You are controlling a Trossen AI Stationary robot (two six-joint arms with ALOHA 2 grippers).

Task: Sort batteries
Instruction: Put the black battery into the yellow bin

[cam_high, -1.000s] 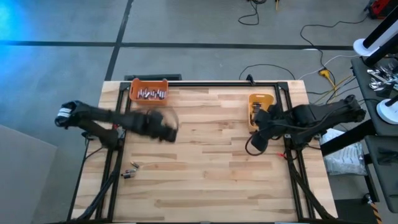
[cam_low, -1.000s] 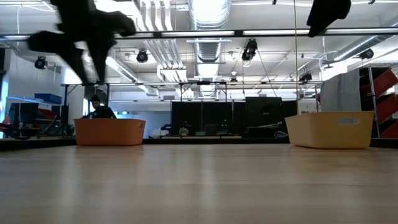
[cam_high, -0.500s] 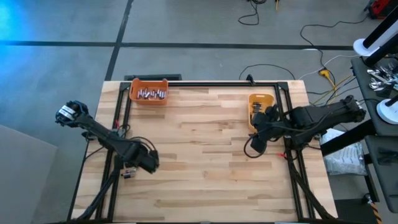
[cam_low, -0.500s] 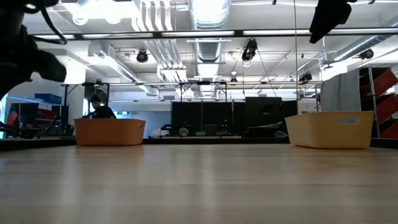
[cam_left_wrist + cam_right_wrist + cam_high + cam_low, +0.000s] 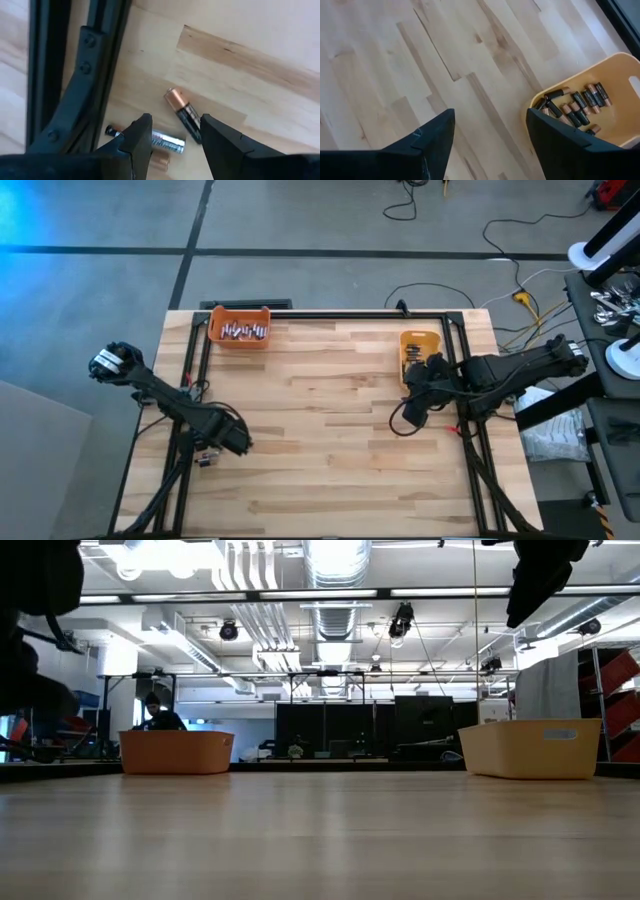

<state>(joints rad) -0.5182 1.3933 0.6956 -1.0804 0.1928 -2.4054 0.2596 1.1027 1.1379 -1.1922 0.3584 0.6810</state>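
Note:
Several loose batteries lie on the wood near the table's left edge: a dark one with a copper end (image 5: 184, 116), a silvery one (image 5: 168, 142) and a small dark one (image 5: 113, 131). My left gripper (image 5: 175, 146) (image 5: 233, 442) hangs open just above them, pointing down, with the silvery one seen between its fingers. My right gripper (image 5: 492, 145) (image 5: 414, 406) is open and empty, up in the air beside the yellow bin (image 5: 420, 340), which holds dark batteries (image 5: 575, 106). The orange bin (image 5: 240, 315) at the far left holds silvery batteries (image 5: 245, 331).
A black frame rail (image 5: 75, 90) runs along the table's left edge right beside the loose batteries. The wide middle of the wooden table (image 5: 330, 430) lies between the two arms. In the low view both bins (image 5: 178, 752) (image 5: 530, 748) stand at the far edge.
My left gripper has swung from near the orange bin toward the table's near left edge, sunk low and rolled about, and now stands over the loose batteries. My right gripper has sunk a little beside the yellow bin. No battery has moved.

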